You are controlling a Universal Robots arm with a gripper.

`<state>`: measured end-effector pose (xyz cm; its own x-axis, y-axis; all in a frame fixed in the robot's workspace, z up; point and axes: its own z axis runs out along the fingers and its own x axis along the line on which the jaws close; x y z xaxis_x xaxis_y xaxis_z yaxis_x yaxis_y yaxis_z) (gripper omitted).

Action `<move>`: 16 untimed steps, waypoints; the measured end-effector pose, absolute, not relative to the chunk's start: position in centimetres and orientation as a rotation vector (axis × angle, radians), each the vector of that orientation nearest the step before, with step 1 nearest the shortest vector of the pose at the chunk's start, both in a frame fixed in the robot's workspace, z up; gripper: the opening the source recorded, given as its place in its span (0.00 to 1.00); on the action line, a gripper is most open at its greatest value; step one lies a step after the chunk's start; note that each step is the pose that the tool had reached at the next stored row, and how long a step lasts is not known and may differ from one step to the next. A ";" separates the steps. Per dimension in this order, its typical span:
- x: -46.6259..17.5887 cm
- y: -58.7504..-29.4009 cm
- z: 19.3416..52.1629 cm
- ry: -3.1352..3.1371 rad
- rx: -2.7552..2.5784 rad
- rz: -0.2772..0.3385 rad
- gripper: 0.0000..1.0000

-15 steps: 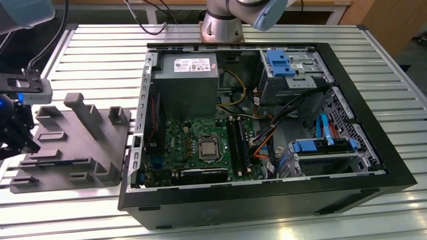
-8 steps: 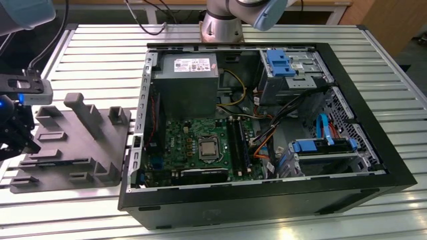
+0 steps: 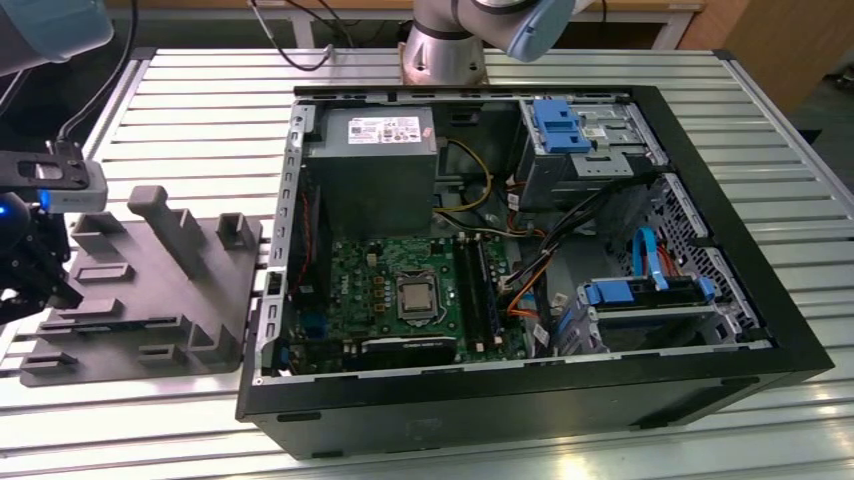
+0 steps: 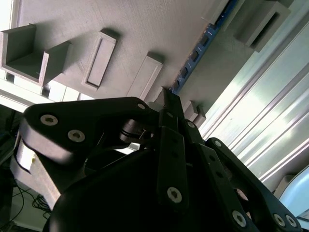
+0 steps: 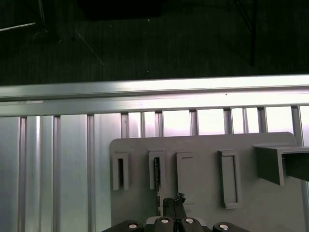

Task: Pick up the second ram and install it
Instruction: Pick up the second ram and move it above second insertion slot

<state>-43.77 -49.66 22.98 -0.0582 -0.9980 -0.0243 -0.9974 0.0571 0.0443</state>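
- Exterior view: gripper (image 3: 40, 285) hangs over the grey tray (image 3: 147, 330) at the exterior view's left, well apart from the open computer case (image 3: 747, 370). The board's memory sockets (image 3: 470, 285) sit deep in the case, with loose cables (image 3: 534, 275) just beside them.
- Second wrist view: ram stick (image 4: 200, 47) stands on edge in the tray (image 4: 120, 29), blue edge and dark chips showing. Gripper (image 4: 167, 99) is at its near end, fingers (image 4: 171, 145) drawn together with no gap visible. The stick's end isn't between them.
- First wrist view: gripper (image 5: 176, 203) sits low over the tray (image 5: 203, 193). A thin dark edge in one slot, likely the ram stick (image 5: 157, 170), is just beside the tips.
- Risk: a grip on one end only could let the stick tilt or slip.
- Risk: an off-axis pull could bind it in the tray slot.
- Risk: at the case, the cables could snag it.
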 end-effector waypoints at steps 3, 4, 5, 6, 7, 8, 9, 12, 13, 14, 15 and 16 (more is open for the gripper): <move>-43.7 -49.7 22.9 -2.274 2.148 -0.077 0.11; -43.7 -49.8 22.9 -2.274 2.148 -0.077 0.11; -43.7 -49.8 22.8 -2.274 2.148 -0.077 0.11; -43.7 -49.8 22.8 -2.274 2.148 -0.077 0.11; -43.7 -49.9 22.8 -2.274 2.148 -0.077 0.11; -43.7 -49.9 22.7 -2.274 2.148 -0.077 0.11; -43.7 -49.9 22.7 -2.273 2.148 -0.077 0.11; -43.6 -50.0 22.6 -2.273 2.149 -0.077 0.11; -43.6 -50.1 22.6 -2.273 2.149 -0.077 0.11; -43.6 -50.1 22.6 -2.273 2.149 -0.077 0.11; -43.6 -50.2 22.5 -2.272 2.149 -0.077 0.11; -43.5 -50.2 22.5 -2.272 2.149 -0.077 0.11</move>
<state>-43.54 -50.22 22.49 -0.0561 -0.9981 -0.0244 -0.9975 0.0550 0.0448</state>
